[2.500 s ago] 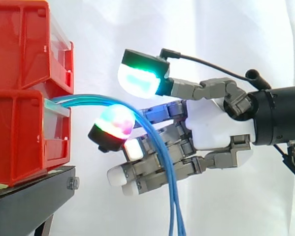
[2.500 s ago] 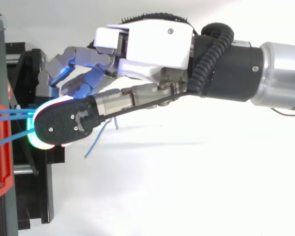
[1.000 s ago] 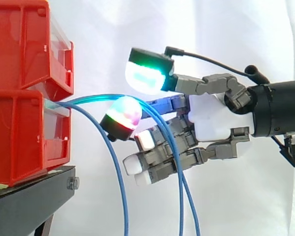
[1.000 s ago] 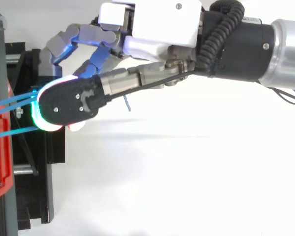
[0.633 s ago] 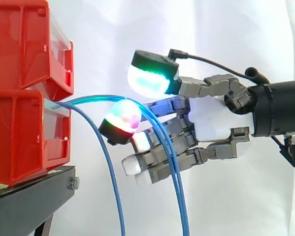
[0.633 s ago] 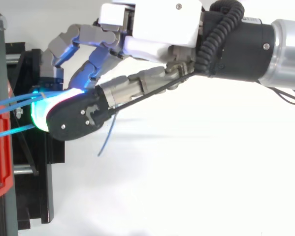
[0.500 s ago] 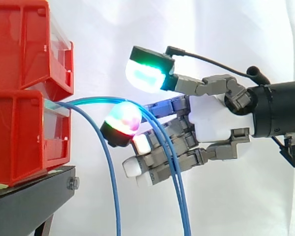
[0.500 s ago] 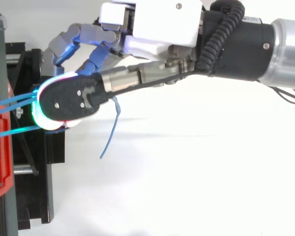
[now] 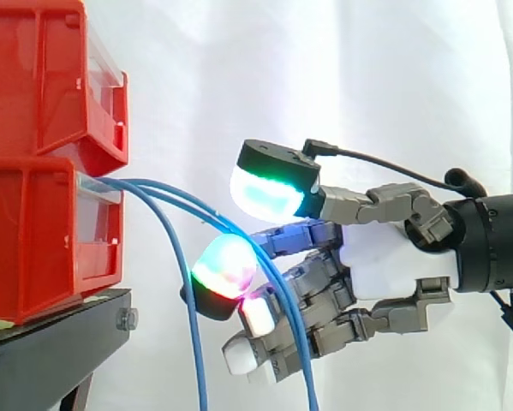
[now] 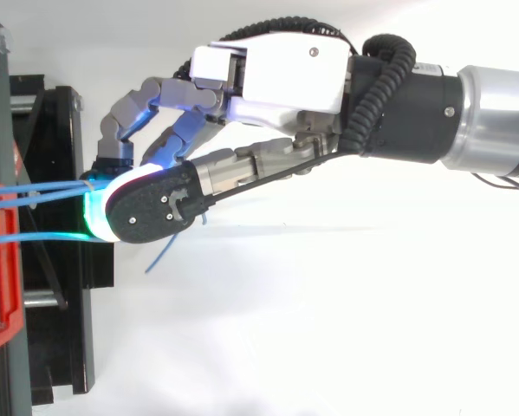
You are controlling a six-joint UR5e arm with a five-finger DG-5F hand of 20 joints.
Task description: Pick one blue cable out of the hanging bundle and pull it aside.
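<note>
Several thin blue cables [image 9: 166, 195] come out of the lower red bin [image 9: 33, 240]. One blue cable [image 9: 187, 308] hangs down alone near the bin. Two others [image 9: 295, 342] run right, pass between the thumb pad [image 9: 273, 190] and a red-green finger pad [image 9: 224, 267], then drop across the bent fingers. My hand [image 9: 384, 261] reaches in from the right, open, with a gap between thumb and fingers. From above, my hand [image 10: 276, 74] covers the cables [image 10: 42, 192] where they meet it, and a loose blue end [image 10: 159, 256] pokes out below the thumb.
A second red bin [image 9: 33, 77] sits on top of the lower one. Both rest on a black stand [image 9: 50, 351] at the left. A white curtain [image 9: 342, 86] hangs behind, with open space under and to the right of the bins.
My hand has sunk lower and drawn slightly right, away from the bins. The two cables across it now slope downward. The single cable still hangs near the bin.
</note>
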